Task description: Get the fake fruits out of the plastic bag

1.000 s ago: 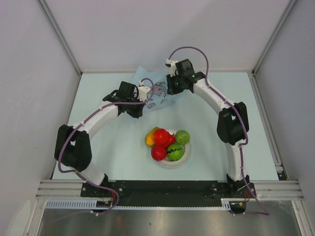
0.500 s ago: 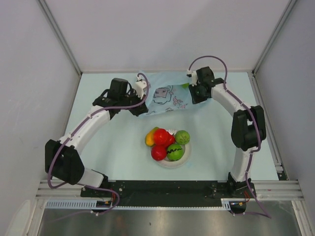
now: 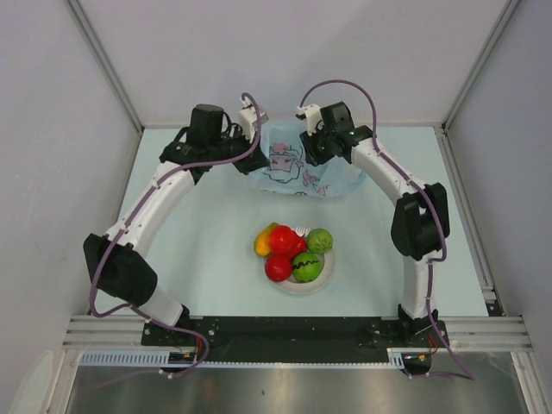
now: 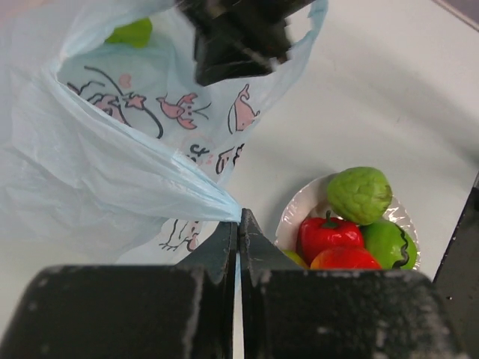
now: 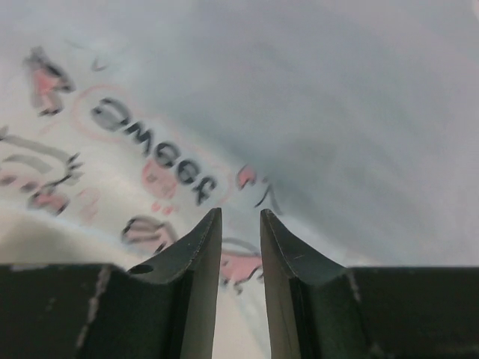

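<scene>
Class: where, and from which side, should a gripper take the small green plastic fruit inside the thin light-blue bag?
Pinch the small green fruit across its rounded middle, probably through the open mouth of the light-blue bag, whose rim the left gripper pinches; film covers its other sides.

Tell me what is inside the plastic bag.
One green fruit shows through the plastic bag in the left wrist view; its printed, crumpled film hides whatever else it may hold.

A white round plate (image 3: 297, 289) sits on the pale-blue table (image 3: 216, 250), toward its near edge.
</scene>
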`<state>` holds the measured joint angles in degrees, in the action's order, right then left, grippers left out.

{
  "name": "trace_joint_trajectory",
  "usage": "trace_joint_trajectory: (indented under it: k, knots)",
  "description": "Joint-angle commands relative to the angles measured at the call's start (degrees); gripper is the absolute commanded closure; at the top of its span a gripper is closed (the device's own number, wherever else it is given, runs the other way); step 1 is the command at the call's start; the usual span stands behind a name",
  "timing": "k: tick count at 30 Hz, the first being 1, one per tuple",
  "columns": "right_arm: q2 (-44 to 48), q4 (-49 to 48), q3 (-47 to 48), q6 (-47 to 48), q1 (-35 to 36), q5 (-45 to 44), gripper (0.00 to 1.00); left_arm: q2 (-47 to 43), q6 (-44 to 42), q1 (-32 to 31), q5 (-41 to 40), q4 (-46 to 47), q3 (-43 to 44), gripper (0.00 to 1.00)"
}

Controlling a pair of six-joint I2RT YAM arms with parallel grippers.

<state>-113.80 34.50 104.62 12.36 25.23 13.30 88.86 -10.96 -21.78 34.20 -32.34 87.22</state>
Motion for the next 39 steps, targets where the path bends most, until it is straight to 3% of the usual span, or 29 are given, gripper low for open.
trace_joint_trajectory:
  k: [1, 5, 10, 13, 17, 21, 25, 28, 29, 34, 39]
  knots:
    - [-7.0, -6.4, 5.1, 3.0, -2.6, -5.3, 0.68, 2.4, -0.8, 0.2, 4.9, -2.5, 5.1, 1.0]
    - [-12.6, -13.3, 5.7, 6.2, -4.4, -8.4, 0.66, 3.2, -0.7, 0.1, 6.8, -3.2, 7.7, 1.0]
    - [-13.2, -15.0, 2.5, 8.8, -5.2, -15.8, 0.65, 1.6, -2.4, 0.1, 6.0, -4.4, 10.1, 1.0]
    - [-5.0, -17.0, -8.2, 12.1, -3.2, -19.3, 0.62, -1.7, -4.2, 0.2, 7.1, -5.3, 10.6, 1.0]
    - [7.5, -17.5, -17.7, 11.7, 2.3, -16.3, 0.59, -3.7, -3.1, -0.1, 8.4, -3.2, 9.5, 1.0]
    - [5.7, -18.2, -13.8, 11.8, 2.2, -13.9, 0.6, -1.7, -2.7, -1.1, 7.7, -1.9, 11.0, 1.0]
    - [-5.4, -16.2, -4.0, 11.3, -0.8, -11.2, 0.62, 1.4, -2.2, -1.2, 7.7, -1.8, 15.4, 1.0]
    - [-9.2, -17.2, 0.7, 11.5, -2.9, -10.4, 0.55, 3.2, -2.3, -1.2, 7.7, -2.5, 17.8, 1.0]
    - [-11.0, -17.7, 1.3, 12.2, -3.3, -10.3, 0.47, 3.4, -2.2, -1.2, 7.7, -2.6, 18.1, 1.0]
    - [-15.1, -23.5, 3.3, 13.4, -4.7, -9.5, 0.31, 4.8, -1.4, -1.2, 9.0, -2.6, 18.3, 1.0]
    - [-22.3, -30.5, 7.3, 15.3, -4.7, -9.3, 0.07, 6.1, -1.3, -1.2, 9.1, -2.5, 17.5, 1.0]
